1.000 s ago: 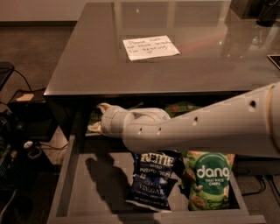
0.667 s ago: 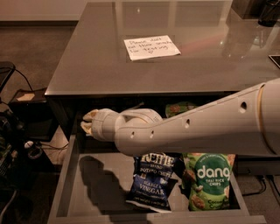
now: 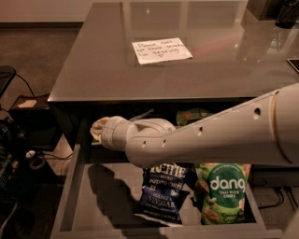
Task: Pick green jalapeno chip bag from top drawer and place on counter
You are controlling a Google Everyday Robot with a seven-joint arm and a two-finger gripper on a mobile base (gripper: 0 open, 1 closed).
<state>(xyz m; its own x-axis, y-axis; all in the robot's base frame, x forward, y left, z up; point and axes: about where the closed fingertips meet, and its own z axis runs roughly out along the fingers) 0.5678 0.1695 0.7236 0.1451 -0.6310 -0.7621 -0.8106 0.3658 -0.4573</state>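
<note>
The green jalapeno chip bag (image 3: 190,115) lies at the back of the open top drawer (image 3: 110,205), just under the counter's edge, and my arm hides part of it. My arm reaches in from the right across the drawer. The gripper (image 3: 96,129) is at the arm's left end, over the drawer's back-left corner, to the left of the bag and apart from it. The counter (image 3: 93,70) spans the upper part of the camera view, with a white handwritten note (image 3: 161,50) on it.
A dark blue Kettle bag (image 3: 163,193) and a bright green "dang" pouch (image 3: 222,191) lie in the drawer's front right. Cables and dark equipment (image 3: 18,154) are on the floor to the left. A dark object (image 3: 286,14) stands at the counter's far right.
The gripper end of the arm has moved to the left, towards the drawer's back-left corner. The bags have not moved.
</note>
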